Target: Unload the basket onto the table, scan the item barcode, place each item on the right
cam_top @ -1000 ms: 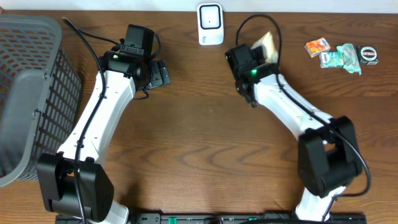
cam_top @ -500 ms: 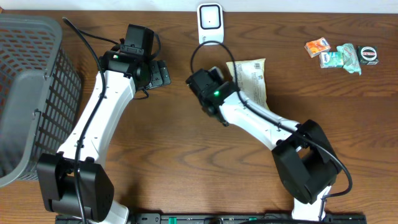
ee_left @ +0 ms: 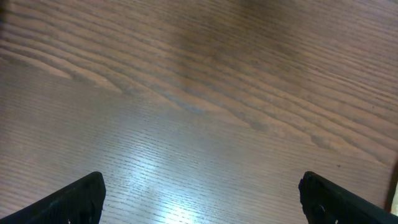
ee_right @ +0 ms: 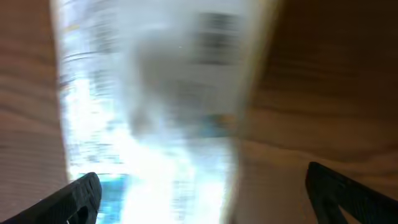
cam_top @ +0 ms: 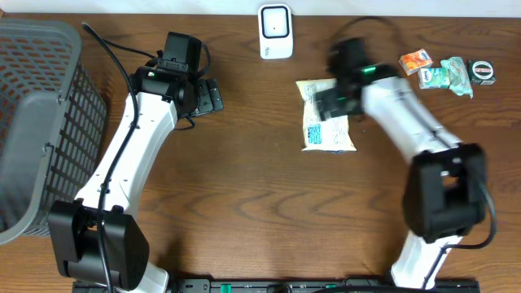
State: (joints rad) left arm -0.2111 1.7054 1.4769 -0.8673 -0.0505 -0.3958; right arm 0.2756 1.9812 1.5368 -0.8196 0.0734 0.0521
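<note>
Lying flat on the table [cam_top: 244, 187], the packet [cam_top: 326, 126] sits a little right of the middle, with one short end pointing to the far side. It is pale, with blue print at its near end. The white scanner [cam_top: 275, 31] stands at the far edge, left of the packet and apart from it. The right gripper [ee_right: 214, 199] hangs over the packet's far end. Its fingers [ee_right: 78, 196] are spread wide and do not squeeze the packet. From its own camera the packet is a bright blur under the fingers, so I cannot tell if any bars or words show. The right arm [cam_top: 391, 114] looks smeared from above as well. The left gripper [ee_left: 211, 205] is over bare wood, left of the middle and toward the far side, near the scanner but not touching it. Its fingers are wide too, and only wood shows between them. A big grey basket [cam_top: 41, 122] stands at the left side. Four small things [cam_top: 446, 73] lie close together in the far right corner: an orange one, two green ones and a little dark square one. They lie to the right of the packet, well apart from it.
</note>
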